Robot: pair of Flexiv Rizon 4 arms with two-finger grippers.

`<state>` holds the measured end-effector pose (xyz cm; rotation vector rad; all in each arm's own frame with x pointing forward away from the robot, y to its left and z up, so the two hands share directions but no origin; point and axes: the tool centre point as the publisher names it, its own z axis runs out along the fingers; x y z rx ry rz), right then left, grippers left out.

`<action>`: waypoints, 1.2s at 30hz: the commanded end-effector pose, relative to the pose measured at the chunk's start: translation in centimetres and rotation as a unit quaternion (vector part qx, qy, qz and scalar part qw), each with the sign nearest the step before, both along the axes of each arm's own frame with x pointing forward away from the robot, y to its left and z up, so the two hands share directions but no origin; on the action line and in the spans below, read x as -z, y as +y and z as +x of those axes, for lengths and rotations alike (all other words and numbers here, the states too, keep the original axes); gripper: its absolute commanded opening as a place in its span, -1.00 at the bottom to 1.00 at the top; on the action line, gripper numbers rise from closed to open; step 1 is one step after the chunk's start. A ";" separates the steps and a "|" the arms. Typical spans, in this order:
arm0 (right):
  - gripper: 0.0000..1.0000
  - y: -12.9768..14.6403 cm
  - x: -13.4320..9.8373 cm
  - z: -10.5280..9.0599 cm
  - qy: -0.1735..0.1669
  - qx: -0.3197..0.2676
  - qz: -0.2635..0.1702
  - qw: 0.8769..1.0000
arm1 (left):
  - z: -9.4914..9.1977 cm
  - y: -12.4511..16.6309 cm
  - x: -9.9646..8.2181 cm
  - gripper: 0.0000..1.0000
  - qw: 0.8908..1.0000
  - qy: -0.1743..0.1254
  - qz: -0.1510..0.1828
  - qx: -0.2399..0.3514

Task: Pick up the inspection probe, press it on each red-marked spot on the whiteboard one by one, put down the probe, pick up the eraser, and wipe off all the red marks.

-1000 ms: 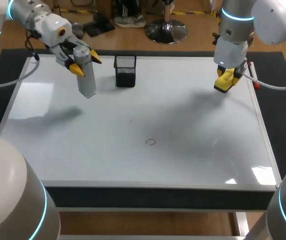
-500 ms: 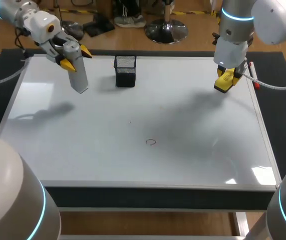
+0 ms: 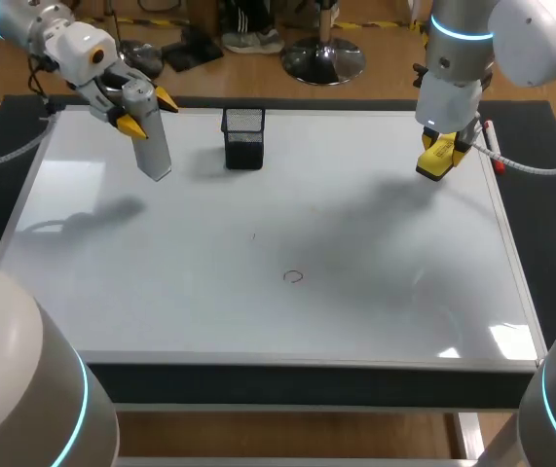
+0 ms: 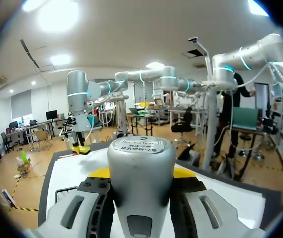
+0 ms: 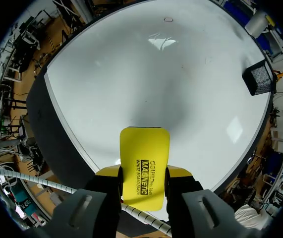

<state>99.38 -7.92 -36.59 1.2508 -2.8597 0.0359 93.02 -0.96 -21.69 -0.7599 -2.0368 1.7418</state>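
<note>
The grey cylindrical probe (image 3: 154,148) hangs tilted over the whiteboard's (image 3: 375,292) far left corner, with my left gripper (image 3: 149,112) shut on its upper part. In the left wrist view the probe (image 4: 140,157) fills the gap between the yellow tips of that gripper (image 4: 141,171). My right gripper (image 3: 438,154) is above the board's far right part, shut on the yellow eraser (image 5: 144,151), which sticks out ahead of the gripper (image 5: 143,173). A small red circle (image 3: 293,276) and a faint red tick (image 3: 253,234) mark the board's middle; the circle (image 5: 168,20) also shows in the right wrist view.
A black mesh pen holder (image 3: 243,137) stands at the board's far edge, right of the probe. A red marker (image 3: 493,146) lies along the far right edge of the board, next to my right arm's cable.
My left gripper carried the probe left and toward the far edge, then stopped. The right arm and eraser have not moved.
</note>
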 end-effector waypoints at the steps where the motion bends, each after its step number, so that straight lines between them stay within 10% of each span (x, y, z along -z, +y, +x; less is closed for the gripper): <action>1: -1.00 0.0 -0.1 0.1 0.001 -0.001 -0.002 1.000 | 0.1 0.0 -0.1 -1.00 1.000 0.000 0.000 0.001; 36: -1.00 14.7 1.4 -15.1 -0.009 -0.155 -0.062 0.986 | 0.1 0.0 -0.1 -1.00 1.000 0.000 0.000 0.001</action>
